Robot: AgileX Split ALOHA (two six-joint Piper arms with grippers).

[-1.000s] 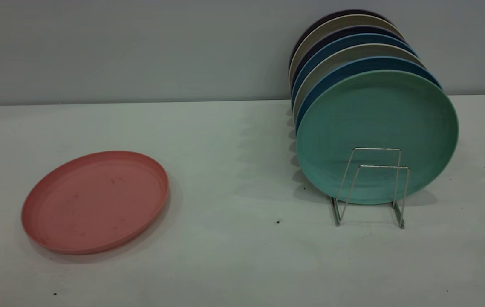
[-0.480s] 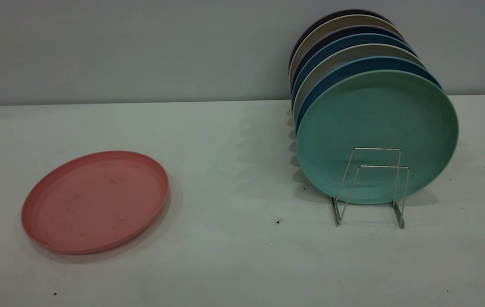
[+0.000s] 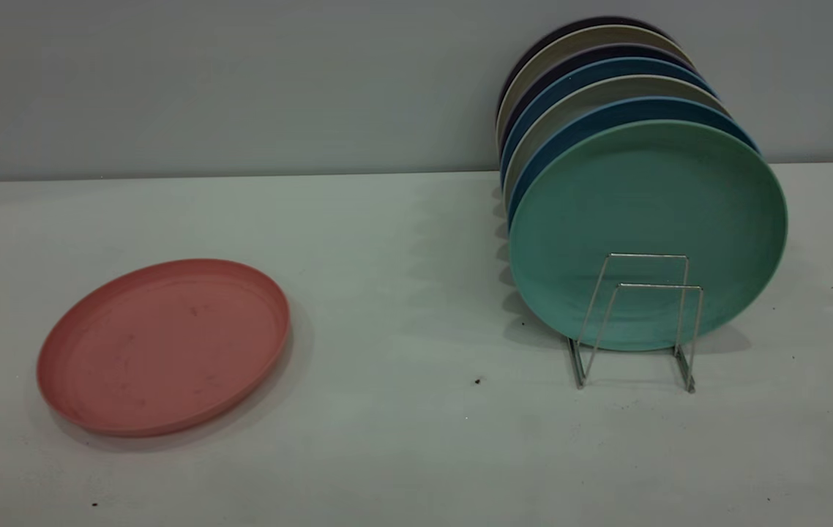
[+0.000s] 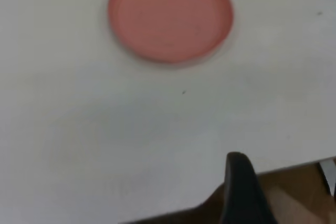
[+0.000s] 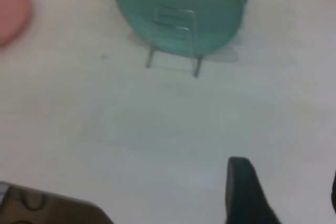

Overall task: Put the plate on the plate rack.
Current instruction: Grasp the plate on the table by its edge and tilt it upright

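Salmon plate (image 3: 163, 346) lies flat on the table (image 3: 402, 439), well apart from the plate rack (image 3: 640, 322), whose front loops stand bare before the mint-green plate (image 3: 647, 219); neither gripper nears either, and both are part open.

Bare table (image 3: 402, 307) fills the centre of the exterior frame between the plate (image 3: 164, 345) at lower left and the plate rack (image 3: 636, 322) at right. The mint-green plate (image 3: 647, 230) stands behind 2 front wire loops; the front slot is open. Table ahead of the rack is bare.
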